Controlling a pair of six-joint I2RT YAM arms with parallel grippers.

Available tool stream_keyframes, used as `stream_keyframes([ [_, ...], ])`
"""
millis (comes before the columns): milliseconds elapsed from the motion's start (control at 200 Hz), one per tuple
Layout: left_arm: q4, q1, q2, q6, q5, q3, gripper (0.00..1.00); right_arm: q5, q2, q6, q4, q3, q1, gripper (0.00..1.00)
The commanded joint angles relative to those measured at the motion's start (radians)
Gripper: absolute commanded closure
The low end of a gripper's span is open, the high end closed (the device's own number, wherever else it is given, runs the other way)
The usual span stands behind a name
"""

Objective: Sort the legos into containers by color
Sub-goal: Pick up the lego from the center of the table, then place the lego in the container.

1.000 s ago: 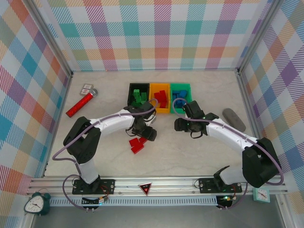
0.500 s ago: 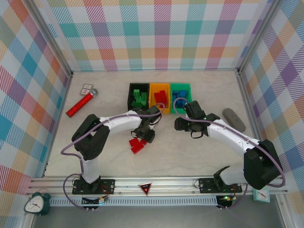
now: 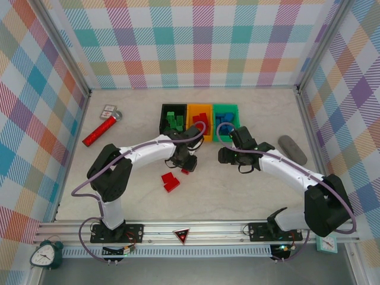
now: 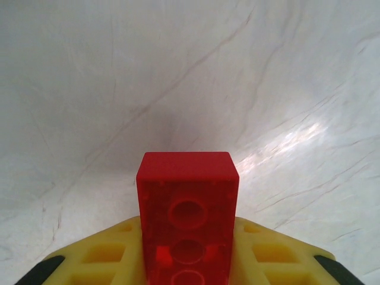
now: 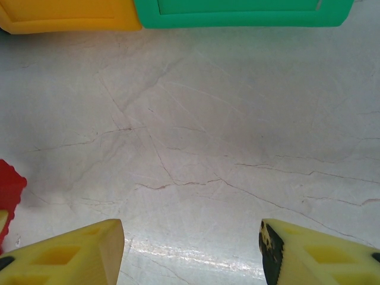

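The left claw [image 3: 184,164] is closed on a red brick [image 4: 187,202], and the grip is seen plainly from the left wrist: the brick is pinched between the yellow fingers [image 4: 101,256], its hollow underside turned to the camera, its far end jutting out over the pale marbled table [image 4: 285,77]. Whether the brick is clear of the table cannot be told. From above, claw and brick are found just in front of the bins, between the black bin [image 3: 162,117] and the orange bin [image 3: 199,107]. Now to the right claw [image 5: 191,244]: its jaws are held apart, nothing is caught between them, and only bare table is framed below. It is poised near the front of the green bin [image 3: 225,107], whose wall is seen from the right wrist beside the orange one. The sorting so far: green bricks [image 3: 172,122] are gathered in the black bin, red ones [image 3: 200,122] in the orange bin, blue ones [image 3: 224,124] in the green bin. A few loose red bricks [image 3: 170,181] are left lying together on the table, close in front of the left claw. Off to the left, well apart from all this, a red cylinder [image 3: 100,132] is laid; a grey pad [image 3: 292,149] is set at the right.
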Motion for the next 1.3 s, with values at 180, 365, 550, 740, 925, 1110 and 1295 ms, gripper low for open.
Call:
stream_keyframes([
  [180,-0.026,0.072,0.085,-0.084,0.041,0.283,0.68,0.022,-0.078,0.002,-0.014,-0.044,-0.005,0.38],
  [365,-0.115,0.136,0.238,-0.081,0.037,0.541,0.67,0.042,-0.195,0.024,-0.049,-0.1,-0.005,0.37],
  [550,-0.141,0.151,0.372,-0.076,0.039,0.723,0.66,0.052,-0.304,0.042,-0.102,-0.14,-0.005,0.37],
  [740,-0.159,0.169,0.44,-0.139,-0.058,0.819,0.53,0.039,-0.371,0.064,-0.119,-0.17,-0.004,0.36],
  [925,-0.13,0.189,0.45,-0.214,-0.068,0.815,0.43,0.019,-0.383,0.066,-0.128,-0.164,-0.004,0.36],
  [1110,0.016,0.183,0.342,-0.22,-0.007,0.656,0.39,-0.01,-0.376,0.061,-0.118,-0.16,-0.005,0.36],
  [1295,0.169,0.183,0.134,-0.225,0.009,0.375,0.38,-0.109,-0.314,0.075,-0.035,-0.179,-0.005,0.37],
])
